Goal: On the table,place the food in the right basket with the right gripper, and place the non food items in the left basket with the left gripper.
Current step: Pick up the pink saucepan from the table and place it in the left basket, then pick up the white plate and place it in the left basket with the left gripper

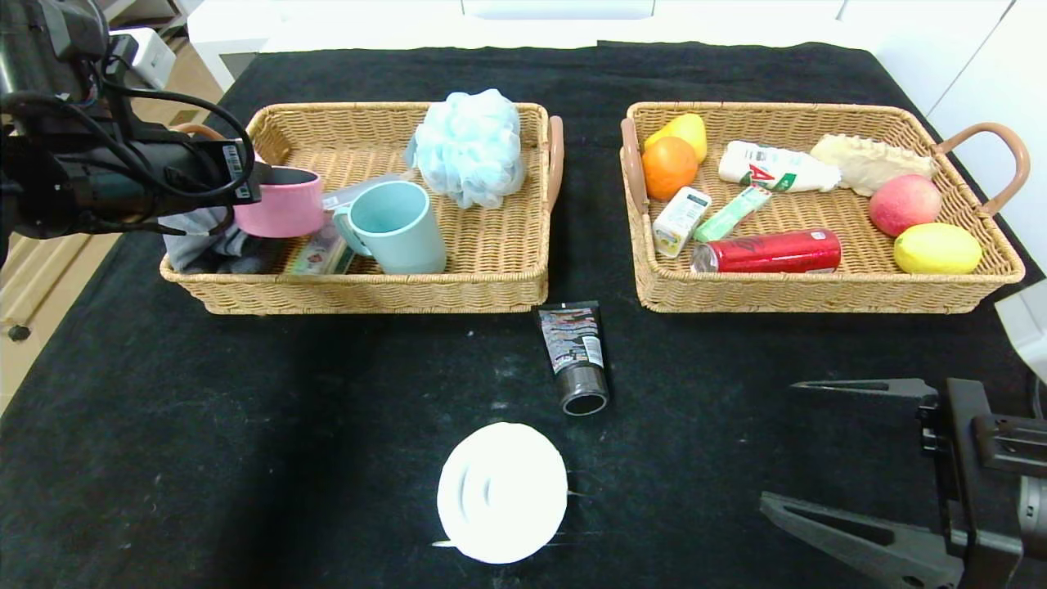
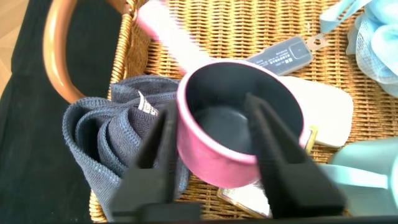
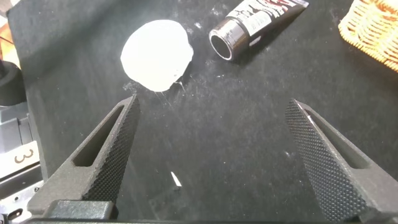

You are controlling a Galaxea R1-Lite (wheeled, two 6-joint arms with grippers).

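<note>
Sorting is the evident reason the left pincer [image 2: 211,149] straddles the pink pot's [image 2: 233,134] wall over the left basket [image 1: 368,290], fingers parting (grip apparently loosening), while the right pincer [image 1: 826,450] idles spread near the black tube [image 1: 574,353] and white disc [image 1: 501,492] on the surface [image 1: 204,450].

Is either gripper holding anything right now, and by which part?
Left gripper straddles the pink pot's rim wall over the left basket; a firm hold cannot be told. Right gripper holds nothing.
</note>
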